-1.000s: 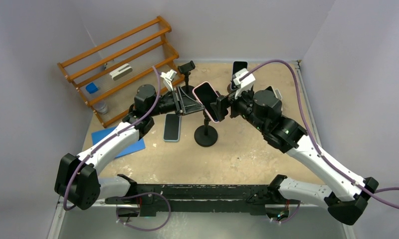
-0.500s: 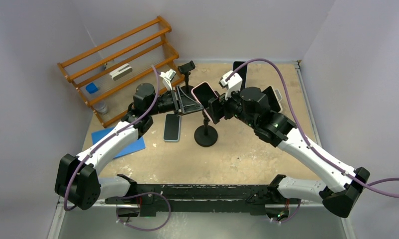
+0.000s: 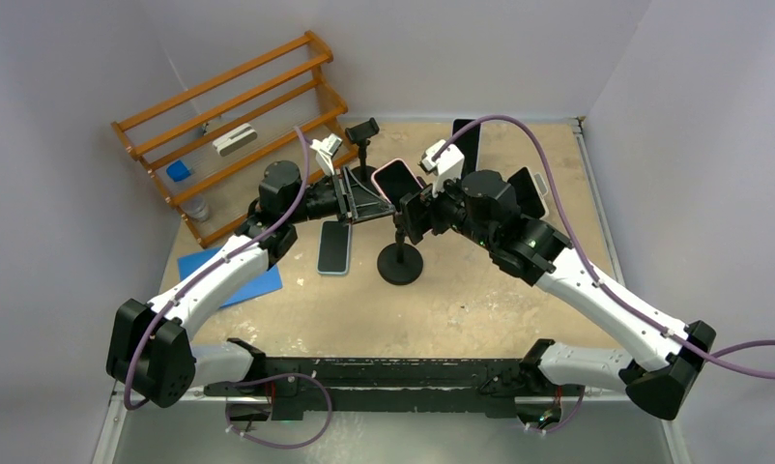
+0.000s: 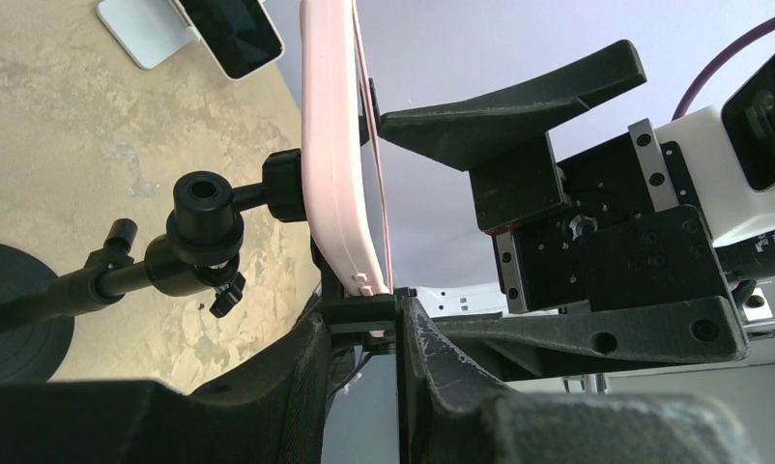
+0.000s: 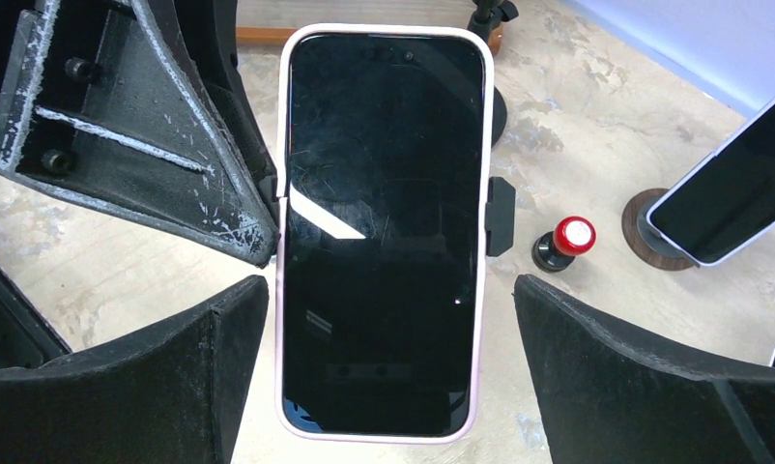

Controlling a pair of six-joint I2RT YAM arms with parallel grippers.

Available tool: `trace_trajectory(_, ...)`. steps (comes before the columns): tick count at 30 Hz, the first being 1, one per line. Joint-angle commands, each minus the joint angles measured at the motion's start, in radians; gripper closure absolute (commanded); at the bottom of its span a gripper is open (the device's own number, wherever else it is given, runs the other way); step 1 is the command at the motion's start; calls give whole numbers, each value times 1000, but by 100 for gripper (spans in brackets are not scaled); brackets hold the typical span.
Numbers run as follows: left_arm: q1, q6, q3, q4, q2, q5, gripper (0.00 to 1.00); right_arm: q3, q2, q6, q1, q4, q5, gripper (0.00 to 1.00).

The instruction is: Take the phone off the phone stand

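Note:
A phone in a pink case (image 3: 391, 182) is clamped upright in a black phone stand (image 3: 400, 261) at mid-table. The right wrist view shows its dark screen (image 5: 384, 222) face-on, with the stand's side clamp (image 5: 500, 216) gripping its edge. My right gripper (image 3: 410, 206) is open, and its fingers (image 5: 200, 377) straddle the phone's lower half (image 5: 388, 282) without touching it. My left gripper (image 3: 362, 198) is shut on the stand's clamp arm (image 4: 362, 314), just below the phone's pink edge (image 4: 333, 174).
A second phone (image 3: 334, 247) lies flat left of the stand, next to a blue pad (image 3: 219, 275). A wooden rack (image 3: 229, 126) stands at the back left. An empty small stand (image 3: 362, 130), a phone on a round wooden base (image 5: 722, 203) and a red-capped knob (image 5: 567, 239) sit behind.
My right gripper has moved left and its open fingers now lie on either side of the phone. The left gripper and the stand have stayed in place.

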Motion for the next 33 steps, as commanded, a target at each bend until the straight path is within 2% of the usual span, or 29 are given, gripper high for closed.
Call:
trace_trajectory(1,13,34,33,-5,0,5,100,29,17,-12,5,20,16,1)
trace_trajectory(22,14,37,37,-9,-2,19,100,22,55,-15,5,29,79,21)
trace_trajectory(27,15,38,36,-12,-4,21,100,19,62,-20,5,33,81,10)
trace_trajectory(33,15,40,39,-16,-5,20,100,16,65,-26,6,33,76,7)
